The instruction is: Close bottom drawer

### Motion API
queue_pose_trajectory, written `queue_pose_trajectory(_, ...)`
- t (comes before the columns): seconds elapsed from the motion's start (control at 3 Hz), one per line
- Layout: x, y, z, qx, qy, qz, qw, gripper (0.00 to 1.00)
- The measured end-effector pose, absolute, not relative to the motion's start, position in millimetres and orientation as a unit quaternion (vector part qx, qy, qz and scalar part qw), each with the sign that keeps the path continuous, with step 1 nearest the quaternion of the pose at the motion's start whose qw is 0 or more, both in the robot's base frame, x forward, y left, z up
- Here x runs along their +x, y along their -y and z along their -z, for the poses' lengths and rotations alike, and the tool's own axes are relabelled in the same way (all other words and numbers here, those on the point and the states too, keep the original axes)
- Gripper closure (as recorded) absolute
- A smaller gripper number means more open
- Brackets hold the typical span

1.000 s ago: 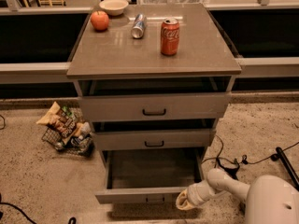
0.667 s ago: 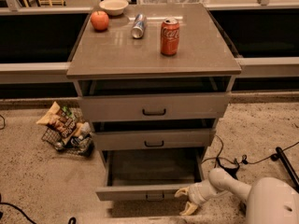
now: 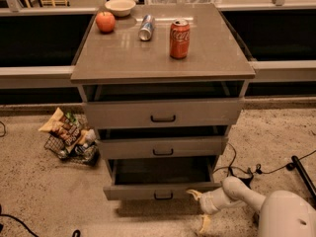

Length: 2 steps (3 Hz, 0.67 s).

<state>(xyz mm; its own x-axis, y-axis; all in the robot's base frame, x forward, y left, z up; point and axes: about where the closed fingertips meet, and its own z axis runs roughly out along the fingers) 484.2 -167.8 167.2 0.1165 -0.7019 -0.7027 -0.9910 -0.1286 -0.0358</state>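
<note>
Grey-beige slim-fronted bottom drawer [image 3: 138,191] sits pulled out, lowest of 3, rigid, prob. light on slides: push flat front by small centre handle [image 3: 163,196] w/ cream end effector [image 3: 197,210], fingers spread wide, near-right of it.

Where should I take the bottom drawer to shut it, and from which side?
Contact the bottom drawer on its flat front panel near the centre handle, coming from the front: it stands pulled out, that face outward. The gripper, open, is by the panel's right end; pressing nearer the middle would probably push straighter.
</note>
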Motion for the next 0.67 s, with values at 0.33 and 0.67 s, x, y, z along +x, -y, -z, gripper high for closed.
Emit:
queue_pose_trajectory(0.33, 491.5, 168.0, -170.4, -0.702, -0.601, -0.273, 0.268, 0.0)
queue_pose_trajectory(0.67, 511.8, 175.3, -179.3, -0.701, -0.598, -0.265, 0.284, 0.26)
